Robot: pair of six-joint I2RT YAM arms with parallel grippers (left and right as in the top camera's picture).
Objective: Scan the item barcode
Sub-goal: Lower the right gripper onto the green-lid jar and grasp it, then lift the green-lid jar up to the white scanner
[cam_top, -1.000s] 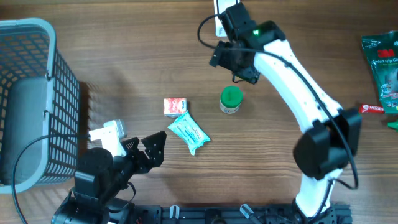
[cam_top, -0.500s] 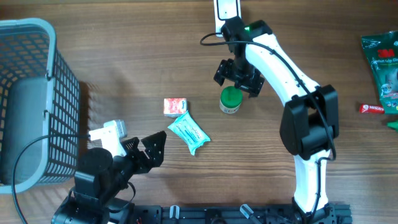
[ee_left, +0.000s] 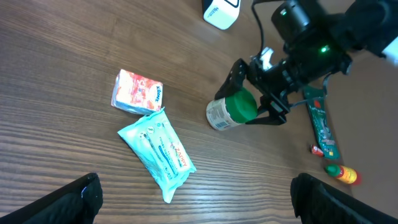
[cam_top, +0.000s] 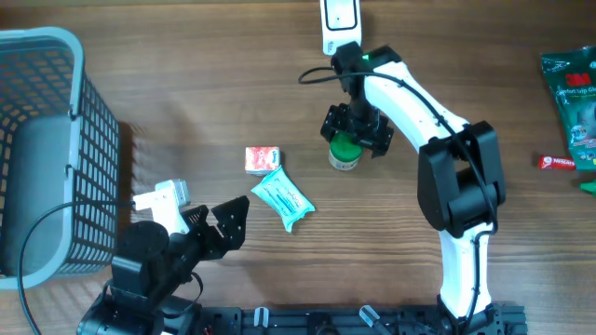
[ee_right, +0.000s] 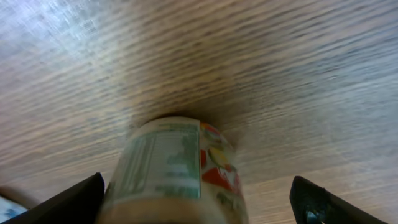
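Basket (cam_top: 56,140): far left of table (cam_top: 186,74).
Jar (cam_top: 345,154): centre, between the spread fingers of right gripper (cam_top: 357,132).
Carton (cam_top: 263,159): left of jar.
Wipes pack (cam_top: 284,200): just before carton.
Scanner (cam_top: 339,19): behind jar, at far edge.

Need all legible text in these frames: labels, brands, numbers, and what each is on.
"3M": on the green bag at the right table edge; its smaller print is blurred.
Label print on the jar: too blurred to read.
Red lettering on the wipes pack: too small to read.
Blue logo on the small red pack: unreadable.
White lettering on the red tube: too small.
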